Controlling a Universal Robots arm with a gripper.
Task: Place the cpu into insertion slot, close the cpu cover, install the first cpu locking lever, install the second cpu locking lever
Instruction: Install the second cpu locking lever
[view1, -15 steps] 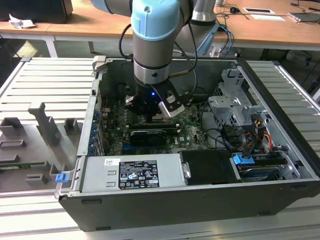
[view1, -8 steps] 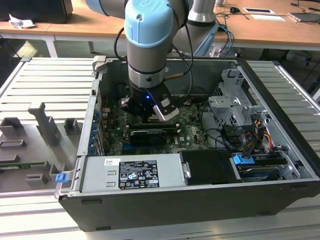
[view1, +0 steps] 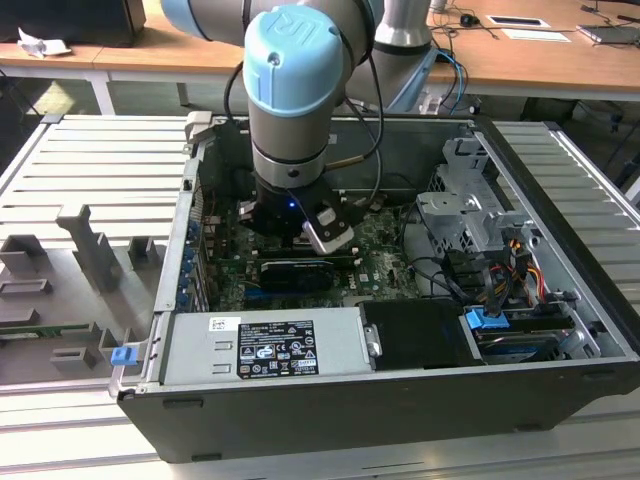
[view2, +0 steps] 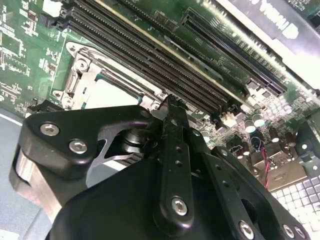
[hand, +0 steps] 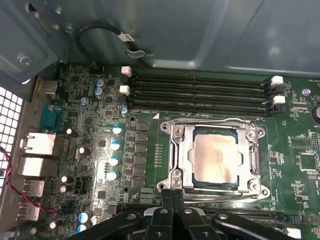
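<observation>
Cpu (hand: 216, 159) (apparently under the cpu cover (hand: 186, 162)) just beyond clenched, empty gripper (hand: 172, 195).

My exterior view looks down from above and off to one side onto the open computer case (view1: 330, 400). Both wrist views sit close over the motherboard (hand: 90, 150); they share the socket (hand: 215, 157) and the long memory slots (view2: 150, 60).

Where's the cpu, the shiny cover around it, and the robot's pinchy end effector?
cpu (hand: 216, 161), first wrist view, middle of its tan face.
cover (hand: 186, 159), first wrist view, one side bar of the frame.
end effector (hand: 173, 192), first wrist view, between its fingertips.
</observation>
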